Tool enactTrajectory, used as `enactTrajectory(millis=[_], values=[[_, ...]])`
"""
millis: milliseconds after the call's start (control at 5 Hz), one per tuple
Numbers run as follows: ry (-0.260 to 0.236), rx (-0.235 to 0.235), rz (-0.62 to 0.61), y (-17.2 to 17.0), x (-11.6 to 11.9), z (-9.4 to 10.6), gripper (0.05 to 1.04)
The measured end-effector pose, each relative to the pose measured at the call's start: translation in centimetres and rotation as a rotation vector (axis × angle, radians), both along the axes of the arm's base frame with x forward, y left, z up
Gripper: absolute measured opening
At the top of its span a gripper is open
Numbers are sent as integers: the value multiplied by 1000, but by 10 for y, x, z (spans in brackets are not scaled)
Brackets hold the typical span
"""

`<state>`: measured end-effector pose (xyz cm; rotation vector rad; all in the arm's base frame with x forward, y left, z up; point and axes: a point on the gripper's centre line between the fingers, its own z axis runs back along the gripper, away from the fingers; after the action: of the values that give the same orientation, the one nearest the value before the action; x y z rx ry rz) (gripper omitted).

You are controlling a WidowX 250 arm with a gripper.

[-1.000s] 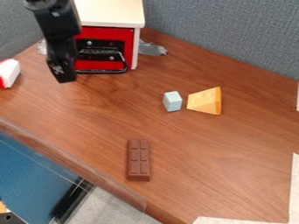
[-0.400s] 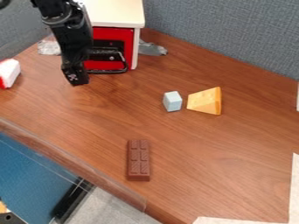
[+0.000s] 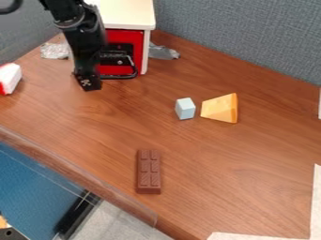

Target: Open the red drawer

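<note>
The fingers (image 3: 89,83) point down close to the table (image 3: 188,150); whether they are apart or together, I cannot tell. Just beside them is the wire handle (image 3: 120,77), jutting from the red drawer (image 3: 125,35), which appears closed. That low spot by the handle's end makes sense: the loop is the natural thing to hook or grip, and a pull has to draw it out from the cabinet (image 3: 128,16). The next move probably calls for getting a fingertip behind the loop; too shallow a catch could slip off.

Beyond the fingers, on the side away from the drawer, lies a red and white block (image 3: 9,78). Well apart from them, across the table, are a pale blue block (image 3: 185,108), a cheese wedge (image 3: 219,108) and a chocolate bar (image 3: 149,171). None should hinder a short pull.
</note>
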<state>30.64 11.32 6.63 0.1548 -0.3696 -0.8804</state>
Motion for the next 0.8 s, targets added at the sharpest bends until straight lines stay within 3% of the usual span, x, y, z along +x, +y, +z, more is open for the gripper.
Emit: enactTrajectory(millis=[400,800], values=[[-24,24,9,-3,12,-5,999],[-10,56,20,0,25,-26,999]])
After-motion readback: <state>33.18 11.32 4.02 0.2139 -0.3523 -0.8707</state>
